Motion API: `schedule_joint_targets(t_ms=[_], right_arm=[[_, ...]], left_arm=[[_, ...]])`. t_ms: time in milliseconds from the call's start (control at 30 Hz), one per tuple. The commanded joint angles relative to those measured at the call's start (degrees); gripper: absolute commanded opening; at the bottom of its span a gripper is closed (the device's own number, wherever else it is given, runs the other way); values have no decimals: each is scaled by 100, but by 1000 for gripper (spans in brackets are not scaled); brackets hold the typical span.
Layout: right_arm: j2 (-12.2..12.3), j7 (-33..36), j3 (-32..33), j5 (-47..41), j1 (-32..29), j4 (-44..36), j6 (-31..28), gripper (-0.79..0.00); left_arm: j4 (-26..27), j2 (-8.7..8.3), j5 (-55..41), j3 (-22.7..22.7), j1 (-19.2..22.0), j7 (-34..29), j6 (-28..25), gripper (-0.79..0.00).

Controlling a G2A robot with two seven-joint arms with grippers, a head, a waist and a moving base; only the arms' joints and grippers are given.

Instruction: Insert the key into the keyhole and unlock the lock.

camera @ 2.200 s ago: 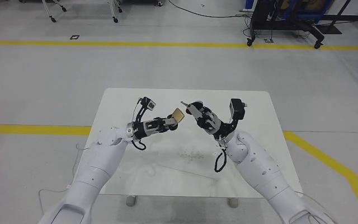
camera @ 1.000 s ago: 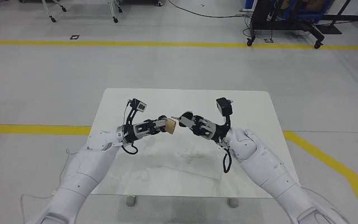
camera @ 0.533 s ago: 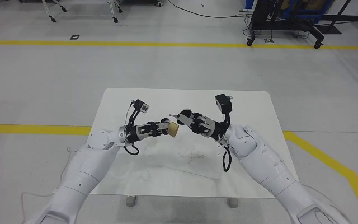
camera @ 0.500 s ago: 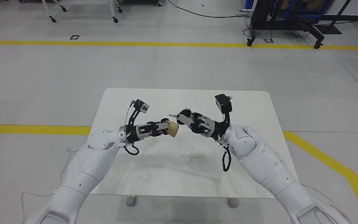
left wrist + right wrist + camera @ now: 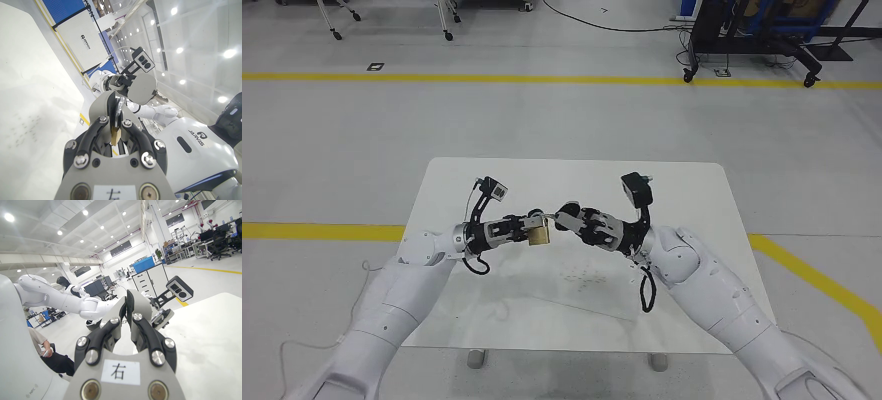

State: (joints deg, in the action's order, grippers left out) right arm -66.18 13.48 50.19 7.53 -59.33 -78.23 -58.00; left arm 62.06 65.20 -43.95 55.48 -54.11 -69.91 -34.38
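Padlock [image 5: 538, 236]: brass body, silver shackle. It is held off the table [image 5: 682, 190], over the middle of the white top. In the left wrist view the brass body [image 5: 115, 135] sits between the two fingers near their base, and the shackle [image 5: 120, 105] runs up towards the fingertips.

Left gripper [image 5: 531, 229]: fingers drawn in tight on the padlock, with only the lock's thickness between them [image 5: 115, 100].

Key [image 5: 160, 98]: seen from the left wrist view, its blade juts from the side of the right gripper's grey pad. The blade stands clear of the brass body and is not in the keyhole. The keyhole itself cannot be made out.

Right gripper [image 5: 565, 214]: fingers pressed together on the key, pads all but meeting [image 5: 126, 303]. In the top view it is just beside the left gripper, tip to tip, on the side towards the table's right edge. Whether key and padlock touch cannot be told from that view.

Both forearms come in from the table's near edge and converge at the padlock.

Table surface: faint grey scuff marks [image 5: 584, 276] lie between the grippers and the near edge.

Floor: a yellow line [image 5: 312, 231] passes behind the table on both sides.
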Motion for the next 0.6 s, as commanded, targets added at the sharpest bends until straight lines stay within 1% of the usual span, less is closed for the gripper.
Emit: schedule_joint_targets(t_ms=[0, 33, 100, 133, 233, 267, 300, 333, 400, 433, 567], right_arm=[[-1, 1, -3, 3, 3, 6, 0, -785], [-1, 1, -3, 3, 3, 6, 0, -785], [-1, 1, -3, 3, 3, 6, 0, -785], [-1, 1, -3, 3, 3, 6, 0, -785], [15, -121, 139, 222, -141, -119, 235, -785], [33, -177, 234, 330, -221, -172, 249, -785], [58, -234, 362, 508, -299, -236, 309, -785], [88, -289, 521, 796, -378, -332, 436, -785], [137, -459, 807, 1341, -566, -599, 745, -785], [137, -459, 807, 1341, -566, -599, 745, -785], [137, -459, 807, 1341, -566, -599, 745, -785]], left_arm=[[0, 0, 0, 0, 0, 0, 0, -785], [0, 0, 0, 0, 0, 0, 0, -785], [62, -2, 281, -10, -52, 382, 200, -785], [136, 7, 232, -14, -119, 540, 343, -785], [278, 18, 123, -23, -196, 912, 1127, -785], [323, 25, -17, -37, -214, 949, 1499, -785], [372, 26, -47, -41, -168, 940, 1806, -785], [392, 26, -48, -10, -103, 988, 1965, -785], [428, 38, -270, 81, -9, 1057, 2222, -785], [465, 44, -469, 151, 17, 1029, 2292, -785], [465, 44, -469, 151, 17, 1029, 2292, -785]])
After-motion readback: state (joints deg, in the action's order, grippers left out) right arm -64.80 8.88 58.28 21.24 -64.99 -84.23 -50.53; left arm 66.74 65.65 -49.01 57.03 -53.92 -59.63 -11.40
